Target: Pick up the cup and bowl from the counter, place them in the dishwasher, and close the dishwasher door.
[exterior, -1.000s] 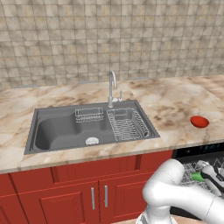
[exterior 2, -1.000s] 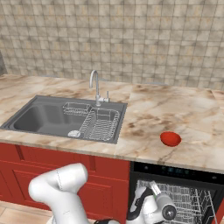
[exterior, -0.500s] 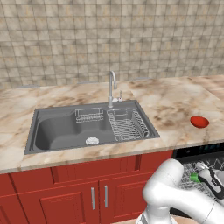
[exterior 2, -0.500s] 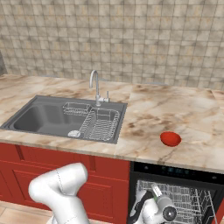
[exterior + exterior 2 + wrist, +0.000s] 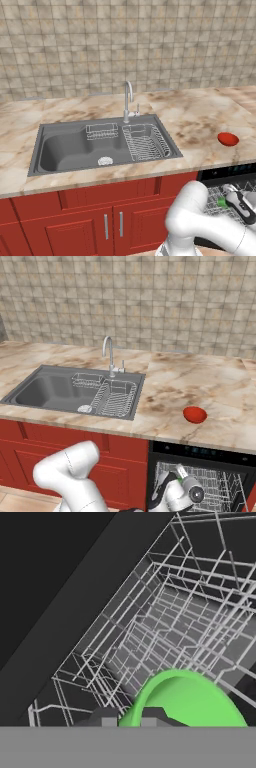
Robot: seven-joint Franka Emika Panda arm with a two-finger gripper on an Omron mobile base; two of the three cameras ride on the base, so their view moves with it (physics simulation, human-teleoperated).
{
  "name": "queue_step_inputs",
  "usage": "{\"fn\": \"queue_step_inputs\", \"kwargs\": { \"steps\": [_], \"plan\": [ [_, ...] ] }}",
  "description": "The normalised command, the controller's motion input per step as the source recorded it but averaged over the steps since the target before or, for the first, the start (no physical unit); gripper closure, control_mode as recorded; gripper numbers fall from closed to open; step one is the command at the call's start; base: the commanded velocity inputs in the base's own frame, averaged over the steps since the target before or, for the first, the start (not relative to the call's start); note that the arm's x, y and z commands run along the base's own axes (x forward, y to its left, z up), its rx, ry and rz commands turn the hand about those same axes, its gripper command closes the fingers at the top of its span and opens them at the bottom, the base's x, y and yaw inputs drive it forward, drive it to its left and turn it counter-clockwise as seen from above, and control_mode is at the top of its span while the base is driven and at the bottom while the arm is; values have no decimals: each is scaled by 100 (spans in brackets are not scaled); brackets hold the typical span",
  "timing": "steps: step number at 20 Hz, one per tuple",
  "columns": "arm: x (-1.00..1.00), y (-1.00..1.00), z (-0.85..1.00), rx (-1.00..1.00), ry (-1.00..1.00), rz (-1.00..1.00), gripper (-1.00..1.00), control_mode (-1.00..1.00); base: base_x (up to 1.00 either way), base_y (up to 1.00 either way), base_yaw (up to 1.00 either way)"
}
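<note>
In the hand view my gripper (image 5: pixel 129 718) is shut on the rim of the green cup (image 5: pixel 186 699), held over the white wire rack (image 5: pixel 165 637) inside the open dishwasher (image 5: pixel 200 476). From the left base view a sliver of the cup (image 5: pixel 220 202) shows beside the hand, low in the dishwasher (image 5: pixel 227 186). The red bowl (image 5: pixel 228 139) sits on the marble counter (image 5: pixel 195 117) right of the sink, just above the dishwasher. The right base view has the bowl (image 5: pixel 195 415) above the dark control strip (image 5: pixel 200 451). The door panel itself is out of view.
A grey sink (image 5: pixel 75 147) with a wire drainer (image 5: pixel 147 141) and a faucet (image 5: pixel 128 100) lies left of the bowl. Red cabinets (image 5: pixel 100 220) with silver handles stand beside the dishwasher. My white arm (image 5: pixel 200 220) crosses in front of them.
The hand has crept slightly lower and further into the dishwasher, the cup still in its grip. The bowl has not moved.
</note>
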Motion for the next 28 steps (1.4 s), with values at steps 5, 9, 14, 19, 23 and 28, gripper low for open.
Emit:
{"fn": "queue_step_inputs", "kwargs": {
  "steps": [5,9,14,19,23,28],
  "plan": [
    [20,-12,-22,0,0,-2,100,-100,0,0,0],
    [13,-9,-33,0,0,-1,100,-100,0,0,0],
    [0,-4,-55,0,0,0,100,-100,0,0,0],
    [0,-2,-61,0,0,0,100,-100,0,0,0],
    [0,-1,-66,0,0,0,100,-100,0,0,0],
    [0,0,-66,0,0,0,100,-100,0,0,0]
  ]
}}
